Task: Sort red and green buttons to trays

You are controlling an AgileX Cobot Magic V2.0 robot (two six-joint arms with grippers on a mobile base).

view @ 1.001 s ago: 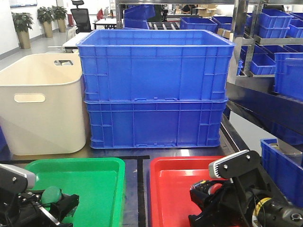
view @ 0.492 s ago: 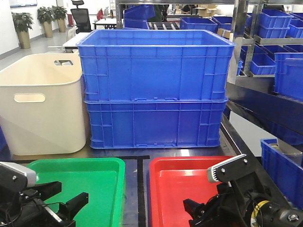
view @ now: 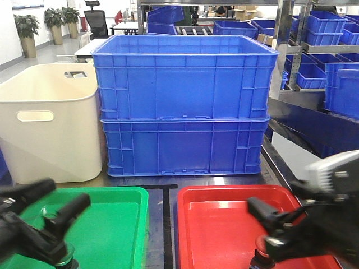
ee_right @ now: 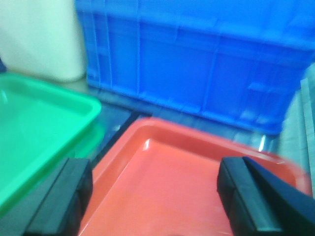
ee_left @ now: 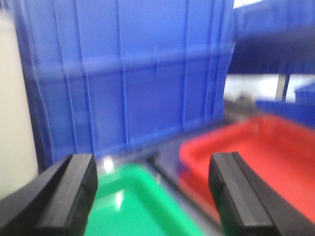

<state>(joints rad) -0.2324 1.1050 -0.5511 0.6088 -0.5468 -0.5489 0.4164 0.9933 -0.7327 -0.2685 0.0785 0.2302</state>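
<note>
The green tray (view: 115, 224) lies front left and the red tray (view: 216, 224) front right. My left gripper (view: 68, 190) is open and empty above the green tray, blurred by motion. Below it, at the picture's bottom edge, the green button (view: 63, 259) stands in the green tray. My right gripper (view: 275, 197) is open and empty above the red tray. The red button (view: 261, 250) on its dark base stands in the red tray beneath it. The left wrist view shows open fingers (ee_left: 74, 191) over the green tray (ee_left: 133, 209). The right wrist view shows open fingers (ee_right: 246, 196) over the bare red tray (ee_right: 172, 187).
Two stacked deep blue crates (view: 182, 106) stand right behind the trays. A cream tub (view: 47, 123) with handle slots stands back left. Shelving with more blue bins (view: 331, 61) runs along the right. A dark gap (view: 162, 224) separates the trays.
Both grippers, shut on the buttons a second ago, have opened, left the buttons in the trays and are lifting up fast.
</note>
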